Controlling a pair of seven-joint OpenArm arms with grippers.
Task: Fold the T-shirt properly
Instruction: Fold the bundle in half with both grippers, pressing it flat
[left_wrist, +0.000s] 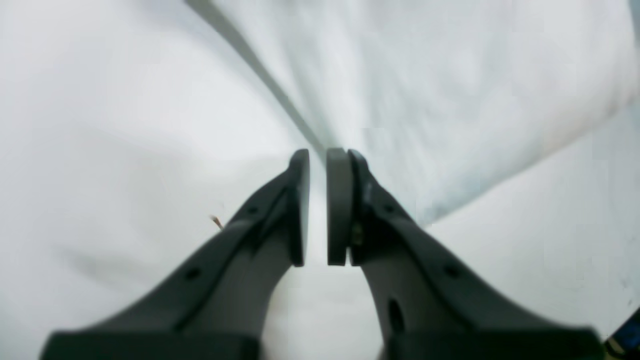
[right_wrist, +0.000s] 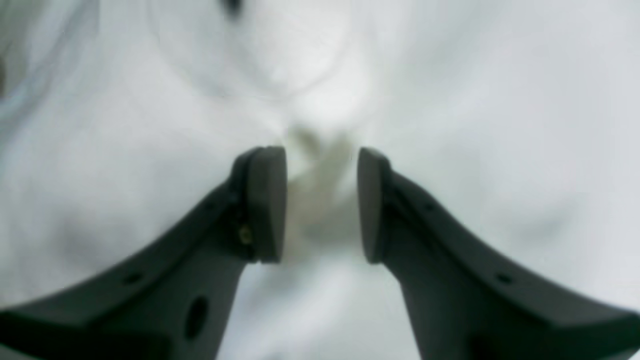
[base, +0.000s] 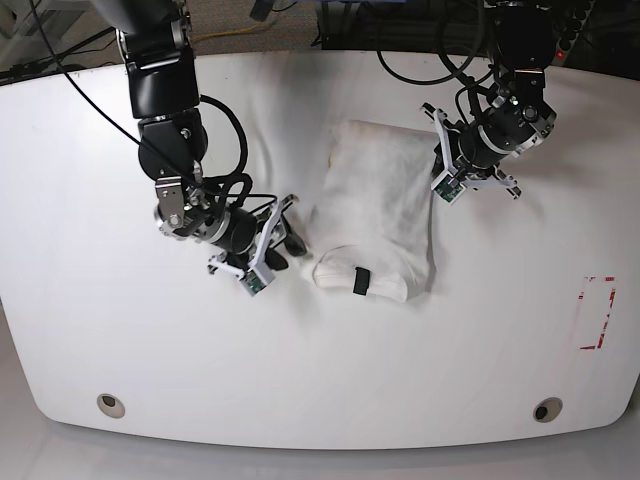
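Observation:
The white T-shirt (base: 380, 200) lies folded into a narrow band in the middle of the table, its rounded neck end with a black label (base: 360, 281) toward the front. No print shows. My left gripper (base: 440, 170) is at the shirt's right edge. Up close, the left gripper (left_wrist: 318, 152) has its pads almost together, and a crease of the T-shirt (left_wrist: 425, 75) runs straight into them. My right gripper (base: 293, 240) sits at the shirt's lower left side. In its wrist view the right gripper (right_wrist: 322, 152) has its pads partly apart with nothing between them, above the edge of the T-shirt (right_wrist: 316, 170).
The white table (base: 100, 330) has a round hole near each front corner (base: 110, 404) (base: 546, 410). A red outlined rectangle (base: 597, 312) is marked at the right. Black cables trail along the back edge behind both arms.

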